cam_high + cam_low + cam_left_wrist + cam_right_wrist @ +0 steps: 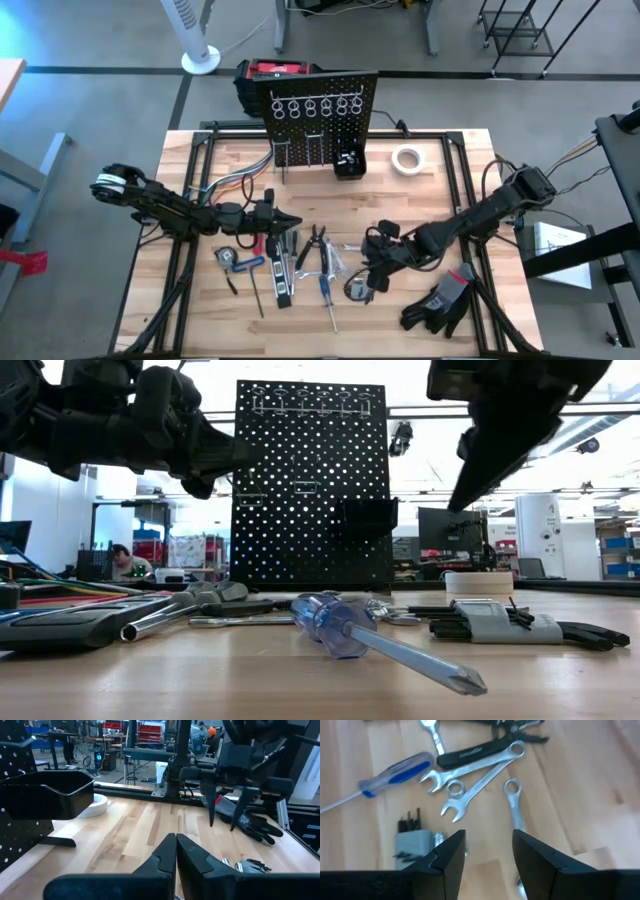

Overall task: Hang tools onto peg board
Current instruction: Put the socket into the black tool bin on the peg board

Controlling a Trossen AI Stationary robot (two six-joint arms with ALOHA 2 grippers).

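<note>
The tools lie flat on the wooden table in a loose group: black pliers (318, 245), a black-handled tool (280, 275), a blue-handled screwdriver (340, 625), several silver wrenches (470, 767) and a grey hex key set (412, 840). The black peg board (320, 100) stands upright at the far edge, with silver ring hooks (310, 107) along its top and a small black bin (349, 163). My left gripper (285, 221) is shut and empty above the left part of the tools. My right gripper (487, 845) is open and points down above the wrenches, touching nothing.
A white tape roll (406, 159) lies right of the bin. Black gloves (440, 300) lie at the near right. A red-and-black box (275, 75) stands behind the peg board. Bare wood shows between the tools and the board.
</note>
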